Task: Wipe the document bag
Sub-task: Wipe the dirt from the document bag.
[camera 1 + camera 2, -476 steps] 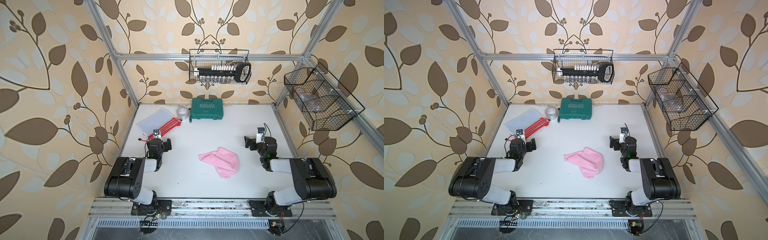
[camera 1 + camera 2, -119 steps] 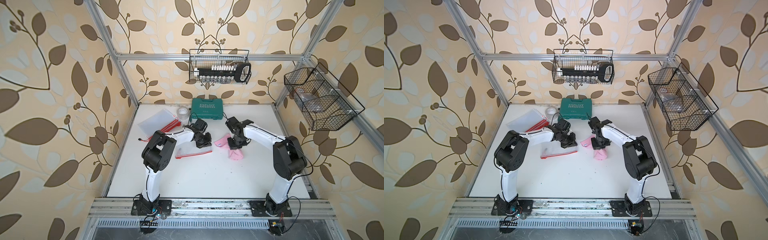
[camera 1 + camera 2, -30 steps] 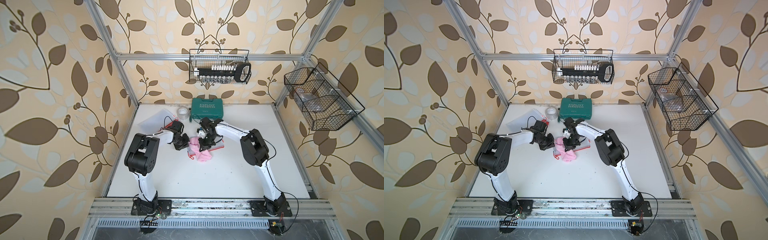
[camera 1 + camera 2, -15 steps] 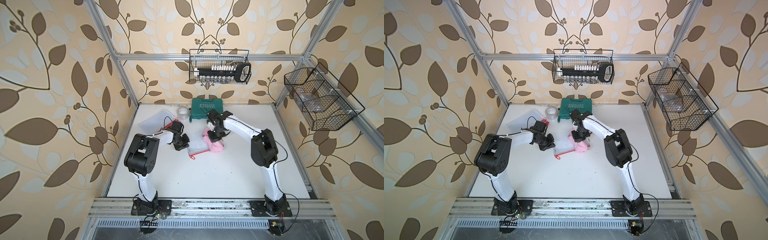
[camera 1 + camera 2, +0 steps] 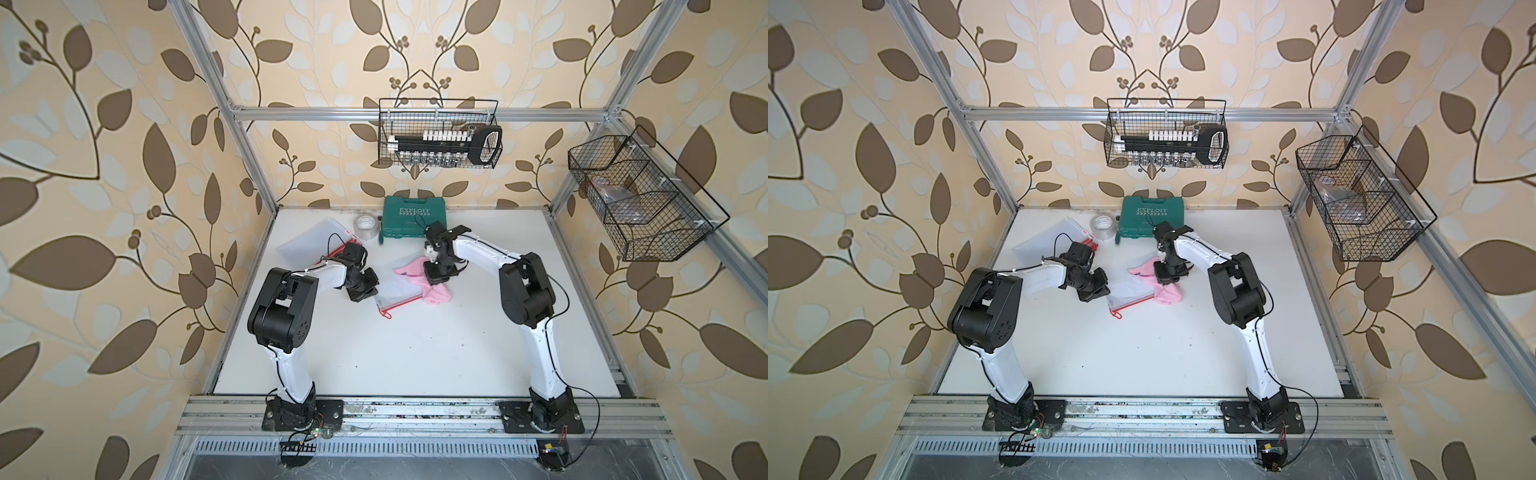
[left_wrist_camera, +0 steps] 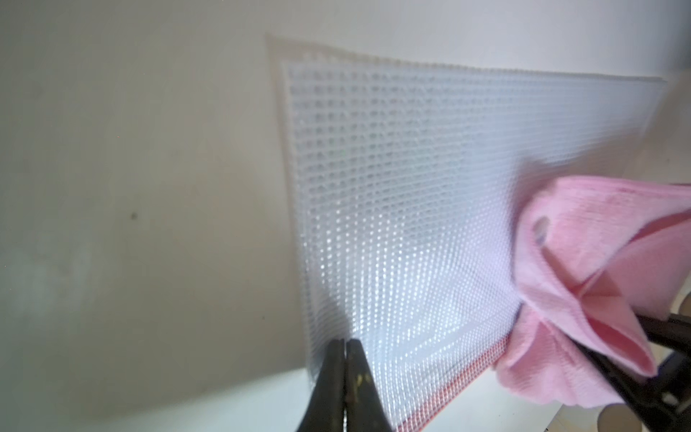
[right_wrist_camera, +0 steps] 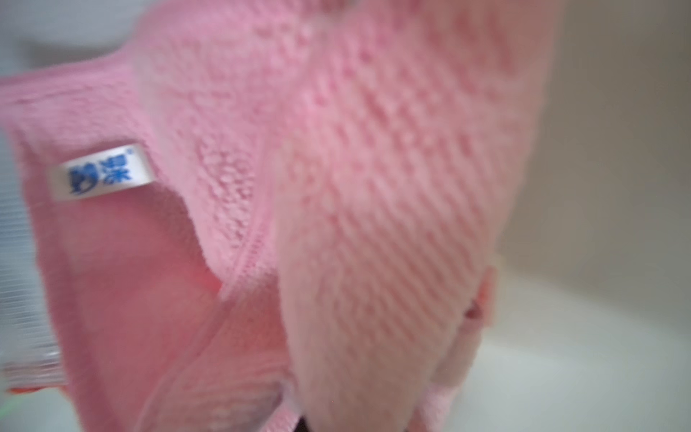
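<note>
- Document bag (image 5: 397, 291) lay on the table (image 5: 415, 353) between my end effectors, its edge pinched in the left end effector (image 6: 344, 342).
- Right end effector (image 5: 439, 277) was clamped on the pink cloth (image 5: 437, 294) over the bag's nearer end.
- Mid-wipe, I judged; next, a light sweep toward the left one.

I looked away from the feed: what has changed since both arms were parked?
One document bag has come off the back-left stack to mid-table, its edge pinched by the left gripper. The right gripper picked up the pink cloth and, over the last second, swept it across the bag toward the robot's right. The stack, tape roll and green case stayed put.
</note>
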{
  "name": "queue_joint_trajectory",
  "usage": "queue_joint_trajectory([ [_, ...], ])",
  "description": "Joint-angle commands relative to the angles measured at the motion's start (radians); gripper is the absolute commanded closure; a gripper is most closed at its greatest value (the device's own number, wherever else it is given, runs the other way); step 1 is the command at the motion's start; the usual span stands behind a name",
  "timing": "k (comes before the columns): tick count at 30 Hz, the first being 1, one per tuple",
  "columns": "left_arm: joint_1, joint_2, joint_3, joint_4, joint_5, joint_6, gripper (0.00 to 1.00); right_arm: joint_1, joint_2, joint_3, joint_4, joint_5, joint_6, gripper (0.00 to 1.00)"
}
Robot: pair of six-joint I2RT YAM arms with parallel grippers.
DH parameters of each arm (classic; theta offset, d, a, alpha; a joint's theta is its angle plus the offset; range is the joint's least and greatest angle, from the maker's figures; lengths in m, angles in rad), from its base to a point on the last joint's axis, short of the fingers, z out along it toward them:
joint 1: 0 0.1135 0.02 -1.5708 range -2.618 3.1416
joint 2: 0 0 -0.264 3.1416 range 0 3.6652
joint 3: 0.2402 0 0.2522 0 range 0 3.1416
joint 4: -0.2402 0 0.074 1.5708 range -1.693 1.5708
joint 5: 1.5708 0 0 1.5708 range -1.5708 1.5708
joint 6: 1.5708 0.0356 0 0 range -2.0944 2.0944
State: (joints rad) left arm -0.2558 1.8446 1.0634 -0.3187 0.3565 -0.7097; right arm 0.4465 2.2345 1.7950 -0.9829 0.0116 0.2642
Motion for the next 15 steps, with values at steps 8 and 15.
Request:
queue_joint_trajectory([
  [8,0.009,0.013,-0.022,-0.157,-0.1,0.039,0.91,0.061,-0.021,0.055,-0.006,-0.058,0.007,1.0],
  [15,0.019,-0.028,-0.034,-0.155,-0.084,0.044,0.84,0.043,0.072,0.047,0.009,-0.067,0.027,1.0],
])
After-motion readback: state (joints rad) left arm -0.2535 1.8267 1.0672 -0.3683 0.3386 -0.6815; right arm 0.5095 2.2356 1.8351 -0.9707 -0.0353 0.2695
